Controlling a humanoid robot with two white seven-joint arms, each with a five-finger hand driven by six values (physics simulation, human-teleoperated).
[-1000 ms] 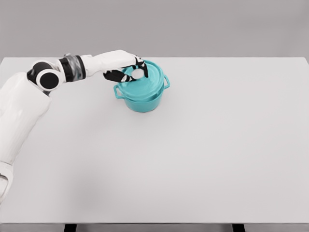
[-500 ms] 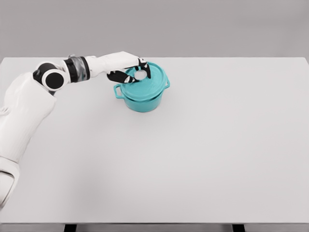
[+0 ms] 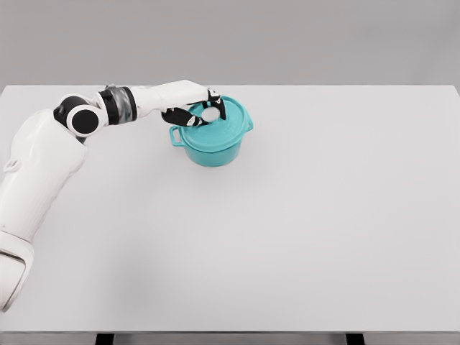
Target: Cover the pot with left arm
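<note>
A teal pot (image 3: 210, 149) with two side handles stands on the white table (image 3: 302, 230), left of centre towards the back. Its teal lid (image 3: 223, 126) lies flat on the pot's rim. The lid has a white knob (image 3: 210, 113) on top. My left hand (image 3: 203, 110) reaches in from the left over the lid, its dark fingers curled around the knob. The right arm is out of sight.
The table's back edge runs just behind the pot. My left forearm (image 3: 144, 100) stretches low over the table's back left part.
The lid, tilted and raised a second ago, has come down level onto the pot. My left hand has lowered with it, still holding the knob.
</note>
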